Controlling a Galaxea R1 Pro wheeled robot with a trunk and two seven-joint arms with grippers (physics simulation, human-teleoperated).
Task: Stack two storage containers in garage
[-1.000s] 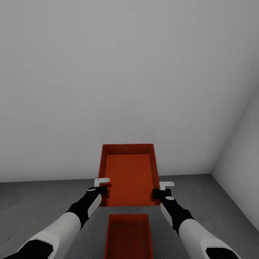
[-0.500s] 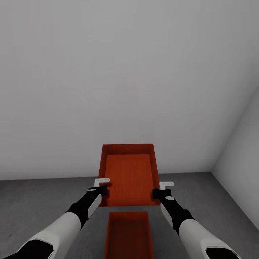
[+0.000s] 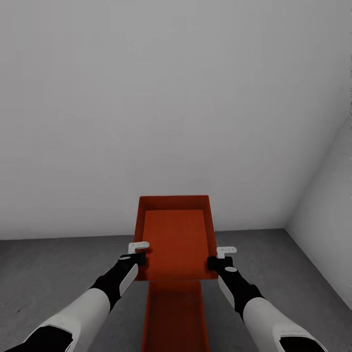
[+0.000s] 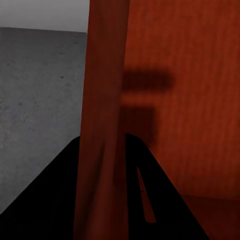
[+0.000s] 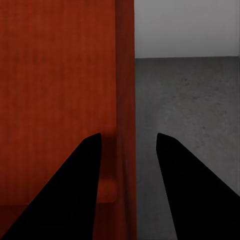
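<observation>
I'm in the garage, head cam looking down at a plain light-grey wall (image 3: 171, 112) and the dark speckled concrete floor (image 3: 49, 264). I hold the upper container (image 3: 176, 239), red-orange open-top bin, up in the air between both arms, roughly level, its ribbed bottom showing. Left gripper (image 3: 139, 250) sits on the bin's left wall near the front corner; right gripper (image 3: 221, 258) on the right wall, same end.

Left wrist cam: the bin's side wall (image 4: 102, 125) runs straight between the two dark fingers (image 4: 55, 195), one each side, so the jaws pinch that wall. Gripper shadow falls on the inner face. Grey floor (image 4: 35, 95) beside it.

Right wrist cam: bin wall edge (image 5: 126, 125) goes between the two black fingers (image 5: 75, 195), one inside the bin, one outside over the concrete (image 5: 195, 100). Looks like pinching the wall, tho small gaps show either side of it, contact not 100% clear.

Second container (image 3: 175, 318) sits on the floor right below and nearer to me, the front edge of the held bin overlapping its far end in the head cam. Can't tell if they touch.

No labels, brands or writing readable anywhere.
</observation>
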